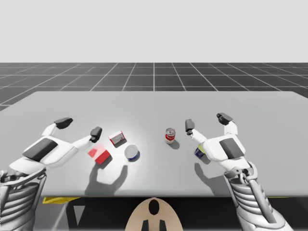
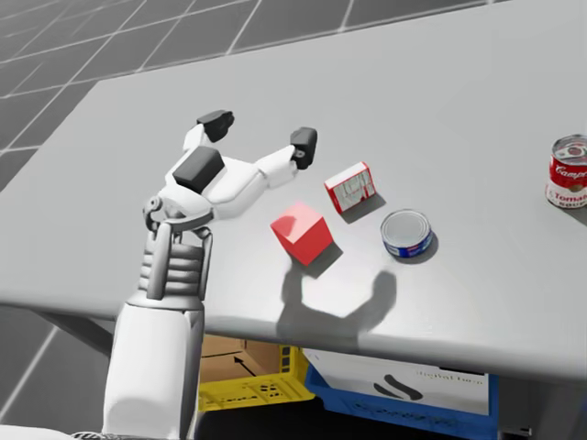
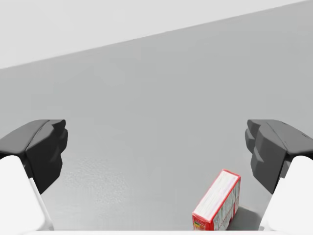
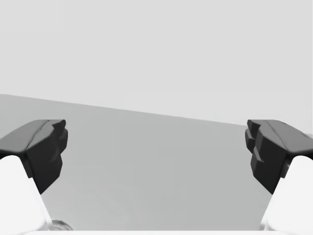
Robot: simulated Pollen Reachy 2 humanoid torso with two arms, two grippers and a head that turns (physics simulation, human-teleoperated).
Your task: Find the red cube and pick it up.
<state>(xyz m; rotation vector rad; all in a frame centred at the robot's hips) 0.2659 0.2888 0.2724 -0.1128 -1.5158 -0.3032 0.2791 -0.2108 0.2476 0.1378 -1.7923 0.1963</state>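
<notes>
The red cube (image 1: 100, 155) (image 2: 302, 231) rests on the grey table near its front edge, just under and to the right of my left hand. My left gripper (image 1: 80, 127) (image 2: 260, 130) (image 3: 156, 147) hovers open above the table, its fingers spread wide with nothing between them; the cube sits below its right finger (image 2: 304, 145). My right gripper (image 1: 207, 121) (image 4: 156, 147) is open at the right side of the table, holding nothing.
A small red-and-white box (image 1: 118, 138) (image 2: 350, 187) (image 3: 217, 202) lies just beyond the cube, ahead of my left gripper. A blue flat can (image 1: 132, 153) (image 2: 406, 233) sits right of the cube. A red-and-white can (image 1: 170, 135) (image 2: 568, 171) stands mid-table. A blue-yellow item (image 1: 199, 152) lies under my right hand.
</notes>
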